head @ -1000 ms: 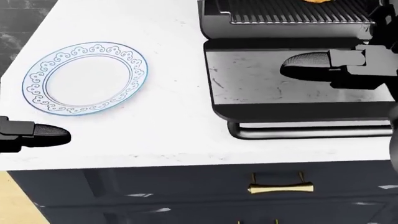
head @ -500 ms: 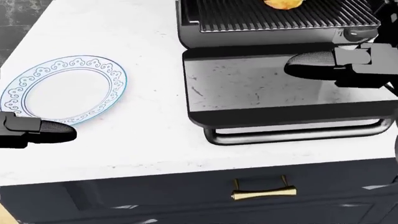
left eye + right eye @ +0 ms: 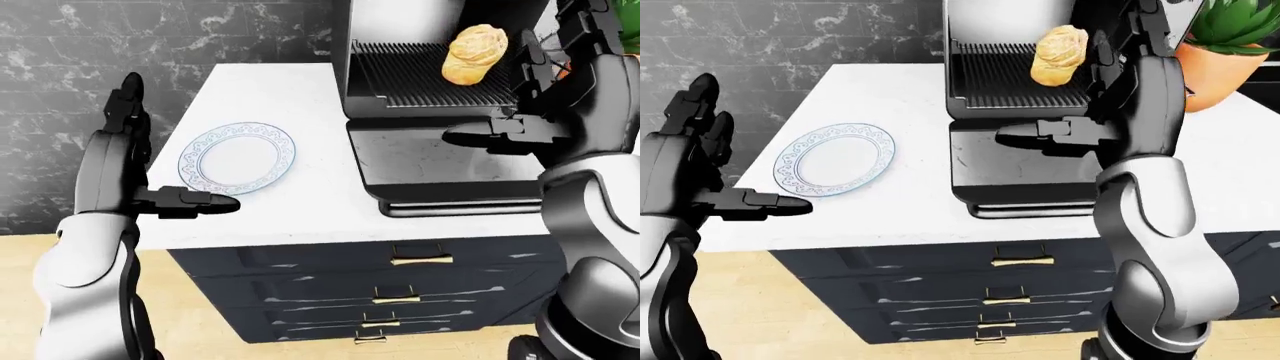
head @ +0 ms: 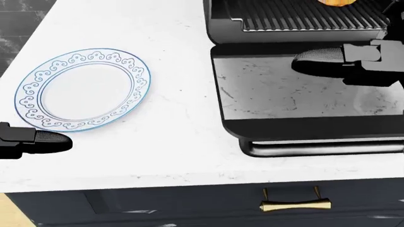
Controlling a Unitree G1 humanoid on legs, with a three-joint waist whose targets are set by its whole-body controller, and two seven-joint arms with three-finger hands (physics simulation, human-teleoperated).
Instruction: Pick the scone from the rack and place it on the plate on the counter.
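A golden scone (image 3: 474, 54) lies on the ribbed rack (image 3: 420, 73) of an open toaster oven. A clear plate with a blue scroll rim (image 4: 83, 88) sits on the white counter (image 4: 176, 123) to the left of the oven. My right hand (image 3: 530, 97) is open beside the scone's right, its thumb (image 4: 318, 59) over the lowered oven door (image 4: 297, 92), apart from the scone. My left hand (image 3: 150, 150) is open at the counter's left edge, its thumb (image 4: 44, 138) just below the plate.
A potted plant in an orange pot (image 3: 1225, 52) stands right of the oven. A dark marble wall (image 3: 200, 30) rises behind the counter. Navy drawers with brass handles (image 3: 420, 259) sit below. The oven door's bar handle (image 4: 328, 147) juts toward me.
The whole head view has shifted, so the camera moved: plate and oven slid left, then back right. Both hands kept nearly the same pose and stayed open.
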